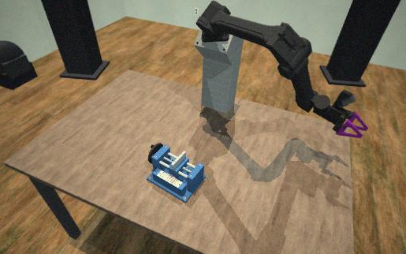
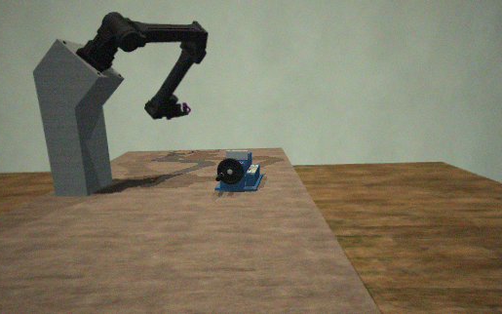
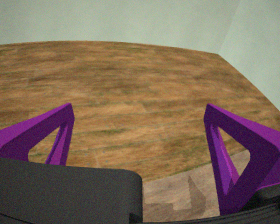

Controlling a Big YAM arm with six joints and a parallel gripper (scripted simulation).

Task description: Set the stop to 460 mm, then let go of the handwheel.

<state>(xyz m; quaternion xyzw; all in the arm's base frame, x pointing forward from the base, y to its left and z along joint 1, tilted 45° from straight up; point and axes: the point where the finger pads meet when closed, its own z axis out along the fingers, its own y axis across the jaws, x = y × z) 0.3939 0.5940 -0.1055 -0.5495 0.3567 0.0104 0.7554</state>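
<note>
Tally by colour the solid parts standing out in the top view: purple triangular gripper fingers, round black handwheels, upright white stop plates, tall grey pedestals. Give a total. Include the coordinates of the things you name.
Purple triangular gripper fingers (image 1: 349,133) (image 2: 186,103): 2
Round black handwheel (image 1: 152,155) (image 2: 235,179): 1
Upright white stop plate (image 1: 179,160) (image 2: 237,154): 1
Tall grey pedestal (image 1: 218,84) (image 2: 59,122): 1
Total: 5

High oblique top view, low end-on exterior, close wrist view; tabletop in all.
</note>
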